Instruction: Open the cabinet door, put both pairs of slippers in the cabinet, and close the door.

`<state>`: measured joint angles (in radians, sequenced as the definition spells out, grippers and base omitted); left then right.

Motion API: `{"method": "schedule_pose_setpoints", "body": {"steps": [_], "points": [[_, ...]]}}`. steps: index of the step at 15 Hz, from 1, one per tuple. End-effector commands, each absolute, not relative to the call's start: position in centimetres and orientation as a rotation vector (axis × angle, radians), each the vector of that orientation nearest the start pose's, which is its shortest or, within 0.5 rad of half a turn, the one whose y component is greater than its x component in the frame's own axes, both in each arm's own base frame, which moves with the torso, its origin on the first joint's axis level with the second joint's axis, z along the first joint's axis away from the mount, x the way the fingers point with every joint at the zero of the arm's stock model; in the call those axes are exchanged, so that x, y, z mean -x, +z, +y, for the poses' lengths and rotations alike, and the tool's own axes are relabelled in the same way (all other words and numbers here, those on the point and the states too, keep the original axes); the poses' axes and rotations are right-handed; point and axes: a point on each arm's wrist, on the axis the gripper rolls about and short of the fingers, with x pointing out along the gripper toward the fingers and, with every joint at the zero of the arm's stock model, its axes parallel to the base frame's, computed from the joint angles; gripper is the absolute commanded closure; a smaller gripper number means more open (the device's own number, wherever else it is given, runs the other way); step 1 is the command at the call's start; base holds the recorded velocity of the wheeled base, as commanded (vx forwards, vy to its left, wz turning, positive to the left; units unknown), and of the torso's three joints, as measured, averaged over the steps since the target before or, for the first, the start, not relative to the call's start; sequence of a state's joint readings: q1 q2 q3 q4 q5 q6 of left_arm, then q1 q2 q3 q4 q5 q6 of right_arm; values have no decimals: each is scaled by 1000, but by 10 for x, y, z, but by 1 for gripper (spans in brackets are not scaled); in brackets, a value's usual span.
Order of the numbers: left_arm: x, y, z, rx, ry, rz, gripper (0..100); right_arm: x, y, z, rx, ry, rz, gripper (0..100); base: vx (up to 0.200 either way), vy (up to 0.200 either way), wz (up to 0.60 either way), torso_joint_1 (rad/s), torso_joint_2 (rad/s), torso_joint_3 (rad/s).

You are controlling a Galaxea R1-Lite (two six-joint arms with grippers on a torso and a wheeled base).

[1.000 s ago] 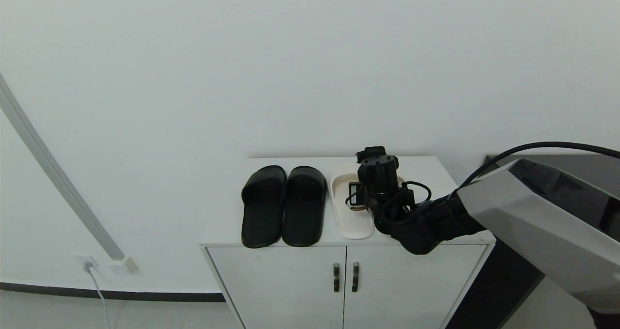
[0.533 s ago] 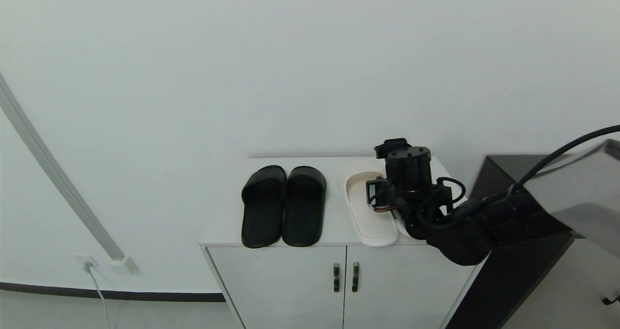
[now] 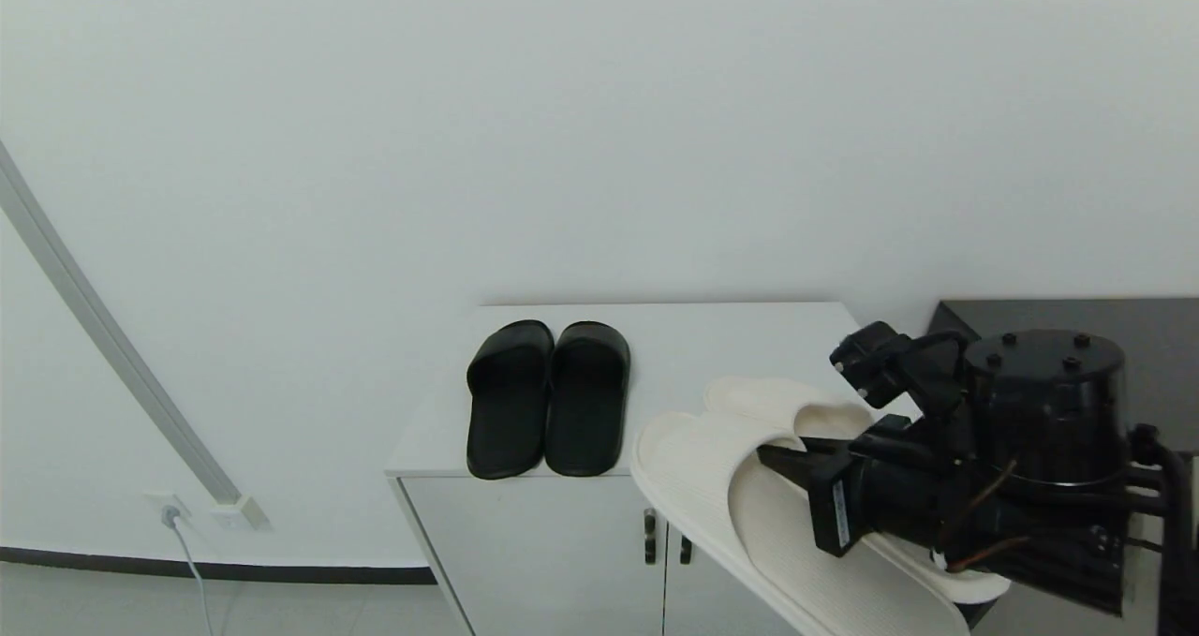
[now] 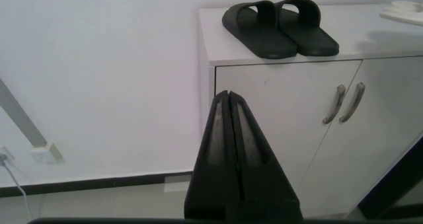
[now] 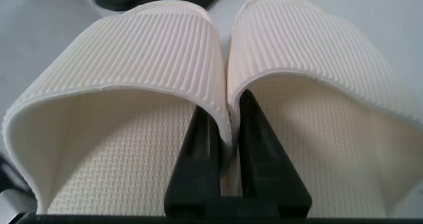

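Note:
My right gripper (image 3: 782, 455) is shut on the pair of white slippers (image 3: 712, 467), pinching their two inner walls together, and holds them in the air in front of the white cabinet (image 3: 525, 542). In the right wrist view the fingers (image 5: 201, 151) sit inside the white slippers (image 5: 132, 85). A pair of black slippers (image 3: 548, 397) lies side by side on the cabinet top. The two cabinet doors are closed, with their handles (image 3: 649, 535) at the middle. My left gripper (image 4: 229, 118) is shut and empty, low and left of the cabinet (image 4: 291, 118), with the black slippers (image 4: 281, 27) beyond it.
A dark surface (image 3: 1058, 318) adjoins the cabinet on the right. A grey conduit (image 3: 103, 336) runs down the wall to a socket (image 3: 169, 510) with a plugged cable at the lower left. The right half of the cabinet top (image 3: 731, 336) is bare.
My right gripper lifted the white slippers off the cabinet top and drew them right and toward the camera. The black slippers and doors stayed put.

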<state>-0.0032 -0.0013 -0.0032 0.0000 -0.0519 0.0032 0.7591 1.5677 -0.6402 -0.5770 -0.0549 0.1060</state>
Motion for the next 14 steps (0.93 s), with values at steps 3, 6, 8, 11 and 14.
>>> {"method": "schedule_pose_setpoints", "body": {"steps": [3, 6, 8, 11, 14], "points": [[23, 76, -1, -3, -55, -3, 100, -170, 178, 167, 27, 728, 336, 100, 0, 0, 0, 0, 0, 0], [23, 76, -1, -3, -55, -3, 100, -169, 175, 167, 31, 736, 347, 100, 0, 0, 0, 0, 0, 0], [23, 76, -1, -3, -55, -3, 100, -168, 174, 166, 32, 737, 352, 100, -200, 0, 0, 0, 2, 2], [23, 76, -1, -3, -55, -3, 100, -166, 171, 164, 56, 746, 355, 100, -200, 0, 0, 11, 4, 6], [23, 76, -1, -3, -55, -3, 100, -164, 171, 162, 67, 752, 347, 100, -200, 0, 0, -4, 1, 4]]}}
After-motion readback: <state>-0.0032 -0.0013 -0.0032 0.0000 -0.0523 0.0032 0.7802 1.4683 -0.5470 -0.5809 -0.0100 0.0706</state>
